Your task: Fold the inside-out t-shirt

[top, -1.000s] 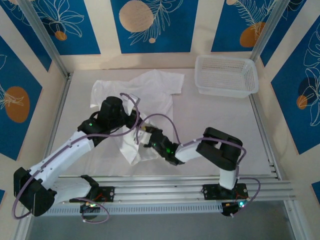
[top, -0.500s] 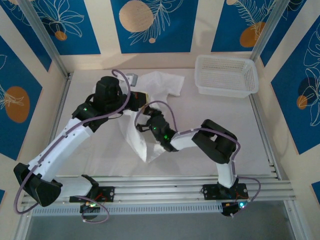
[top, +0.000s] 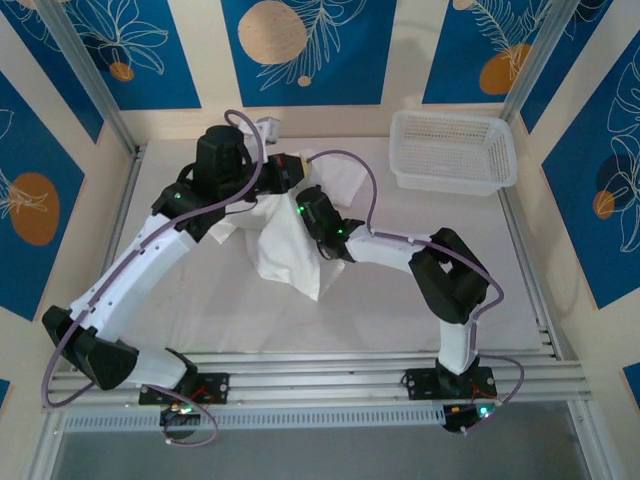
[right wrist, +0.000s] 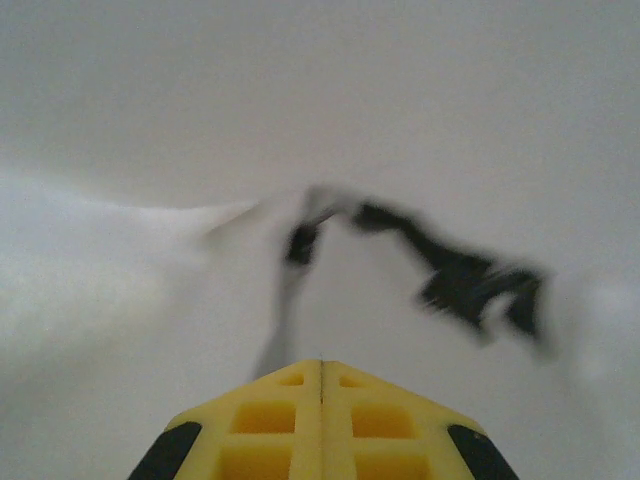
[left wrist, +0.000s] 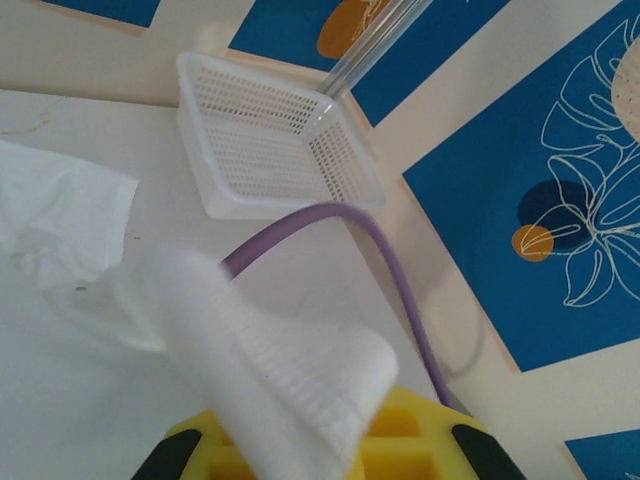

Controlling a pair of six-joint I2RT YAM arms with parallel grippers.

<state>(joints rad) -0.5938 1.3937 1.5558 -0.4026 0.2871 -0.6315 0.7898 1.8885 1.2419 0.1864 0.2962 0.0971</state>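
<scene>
i had the left gripper (left wrist: 318,445) and right gripper (right wrist: 320,398) pinched shut on the inside-out t-shirt (top: 290,255), which hung limp over the far-middle table; i judged it light, floppy cotton, best gripped at its edges.

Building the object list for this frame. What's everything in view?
t-shirt: 1, white, mid-table, bunched and held up at the grippers
basket: 1, white mesh, far right of table
table: 1, white, under everything
wall panels: several, blue with leaf prints, around the cell
cables: one per arm, purple, looped along them
left arm: 1, white and black, reaching far
right arm: 1, white and black, reaching left
left gripper: 1, yellow fingers, shut on t-shirt
right gripper: 1, yellow fingers, shut on t-shirt
</scene>
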